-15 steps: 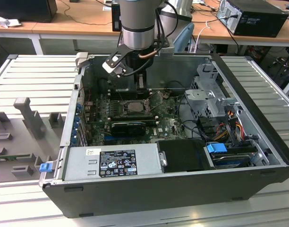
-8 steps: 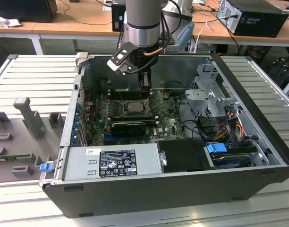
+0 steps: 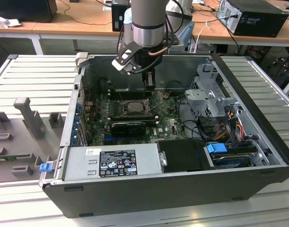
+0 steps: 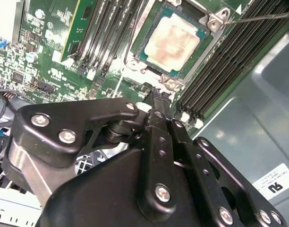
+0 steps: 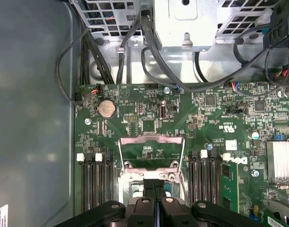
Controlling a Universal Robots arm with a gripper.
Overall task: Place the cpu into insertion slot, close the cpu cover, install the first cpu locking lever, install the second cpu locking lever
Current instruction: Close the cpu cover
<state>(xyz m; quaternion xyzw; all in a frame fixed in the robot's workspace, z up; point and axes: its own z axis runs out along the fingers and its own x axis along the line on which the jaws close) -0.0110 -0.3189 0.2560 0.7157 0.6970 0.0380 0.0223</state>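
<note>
Tabletop (image 3: pixel 36 75): ribbed grey metal that carries an open computer case (image 3: pixel 182 189). Grey fixtures (image 3: pixel 29 113) stand on it at the exterior view's left.
Blue clip (image 3: pixel 45 166): at the case's near corner, on the exterior view's left.
Power supply (image 3: pixel 111 163): silvery box with a label, lying along the near wall of the case.
Motherboard (image 3: pixel 170 125): green and flat on the case floor, behind the power supply.
Memory slots (image 5: pixel 95 182): long black rows on both sides of the socket in the first wrist view.
Cpu (image 4: pixel 175 40): lies tan-silver face up, seated flat in the insertion slot (image 4: pixel 130 71).
Insertion slot: square with a silvery rim, set between the memory rows near the middle of the motherboard.
Cpu cover (image 5: pixel 151 138): swung open and standing up from one edge of the slot, not lying over the cpu. The green board shows through its cut-out.
Locking lever (image 4: pixel 262 18): a thin metal rod that runs out from one corner of the slot and across the memory rows.
Gripper (image 4: pixel 157 94): fingers pressed together with nothing between them. The tip is low at the slot's edge, just beside the cpu and not on its face; whether it touches the rim cannot be told.
Drive cage (image 3: pixel 208 99): silvery, at the exterior view's right, with coloured cables (image 3: pixel 229 125) beside it.
</note>
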